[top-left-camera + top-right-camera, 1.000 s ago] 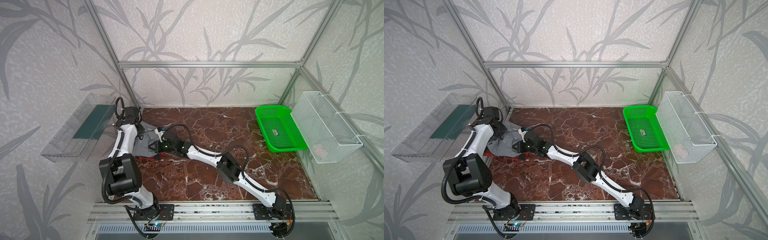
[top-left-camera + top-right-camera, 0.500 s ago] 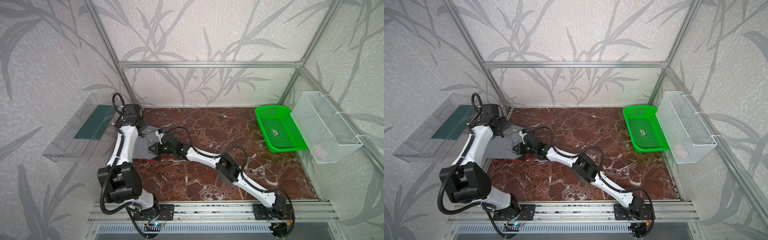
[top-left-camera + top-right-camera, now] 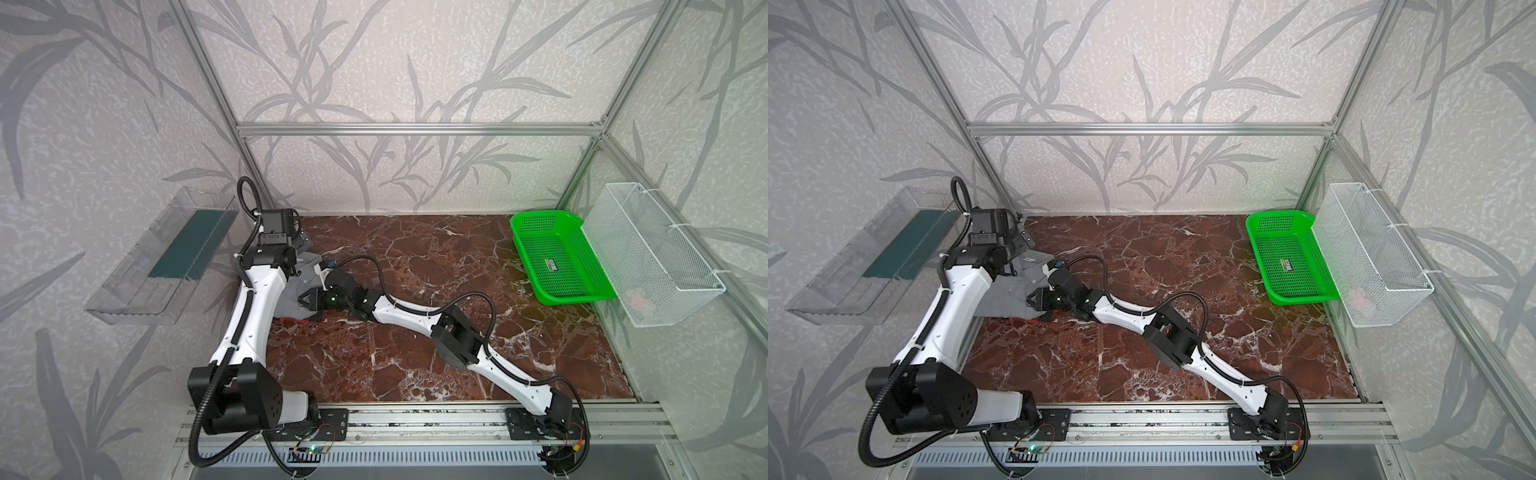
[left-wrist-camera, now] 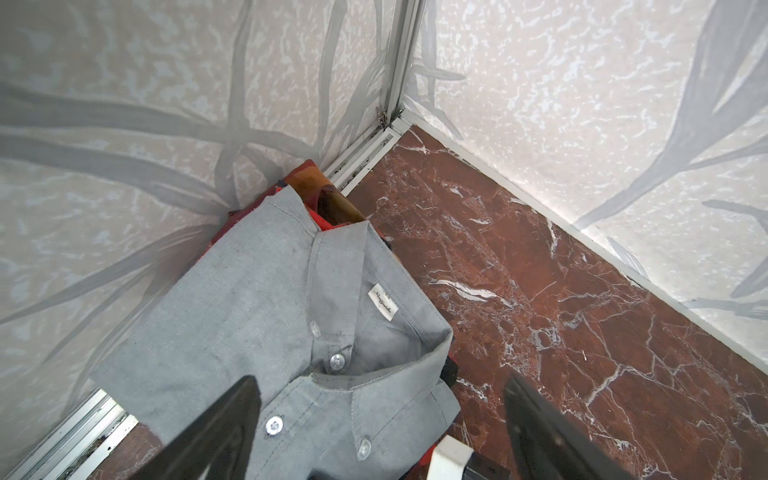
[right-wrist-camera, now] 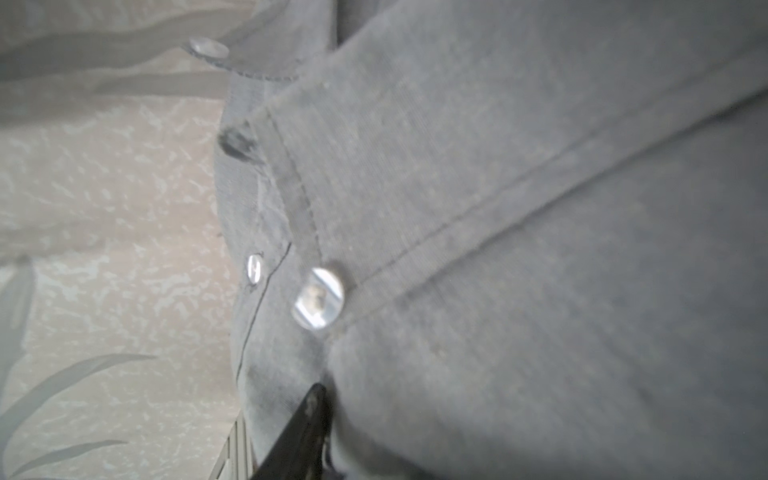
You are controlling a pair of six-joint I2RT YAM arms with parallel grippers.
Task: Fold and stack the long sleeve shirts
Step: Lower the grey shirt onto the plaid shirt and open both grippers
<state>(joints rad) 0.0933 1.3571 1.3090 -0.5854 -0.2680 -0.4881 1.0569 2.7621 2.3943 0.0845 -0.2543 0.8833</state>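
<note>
Gray shirt [image 4: 257, 332] is folded with collar and buttons up, lying right under the left end effector [image 4: 380, 380]. Its fingers [image 4: 232, 415] are spread wide with nothing between them, so it's released. Red-and-black plaid shirt [image 4: 309, 183] sits underneath the gray one, poking out past the collar on the side away from that end effector, tucked into the worktop [image 4: 540, 291] corner. Right end effector [image 3: 311, 298] is up against the gray shirt's edge facing it. One finger [image 5: 305, 419] is right at the fabric, but the close-up's blurry, so I can't tell if it's clenched or released.
</note>
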